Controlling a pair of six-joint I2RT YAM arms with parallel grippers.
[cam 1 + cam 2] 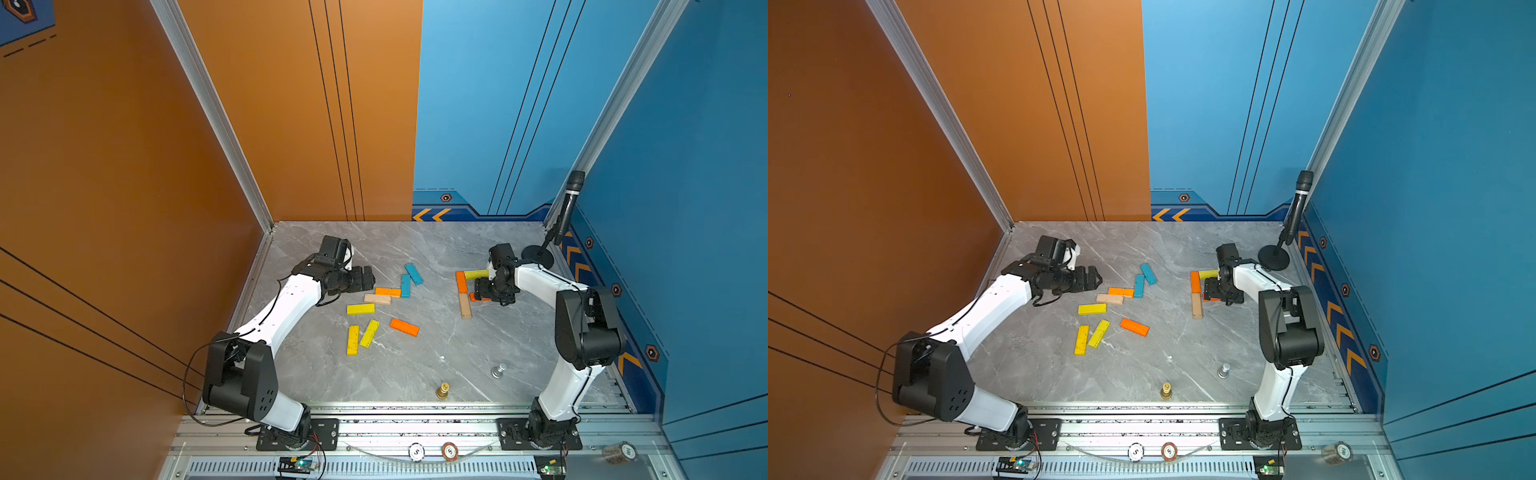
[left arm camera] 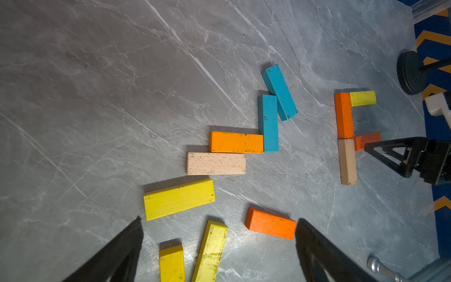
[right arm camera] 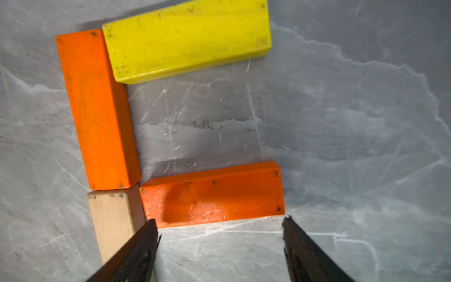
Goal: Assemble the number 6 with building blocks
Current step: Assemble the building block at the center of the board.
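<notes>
Table: we see a grey marble-look table point(image 1: 415, 257), smooth and pale-veined, finely scratched in the right wrist view.
Room: an orange wall point(image 1: 124, 145) meets a blue wall point(image 1: 478, 104); a black microphone point(image 1: 570, 203) stands on a round base in the far right corner.
Building blocks point(image 1: 388, 293): flat rectangular wooden planks, their paint scuffed and speckled at the corners.
Number 6 point(image 1: 1195, 282): partly laid beside the right arm. A yellow plank point(image 3: 188, 39) lies across the top and an orange plank point(image 3: 97, 109) runs down from its end. A tan plank point(image 3: 109, 214) sits end to end below, and a second orange plank point(image 3: 212, 195) branches sideways at their join.
Loose: two touching teal planks point(image 2: 268, 122) and others lie mid-table.
Left gripper point(image 2: 219, 219): fingers wide apart, holding nothing, near the loose planks.
Right gripper point(image 3: 220, 221): fingers spread, tips at the second orange plank's near corners; we see no pinch.
</notes>
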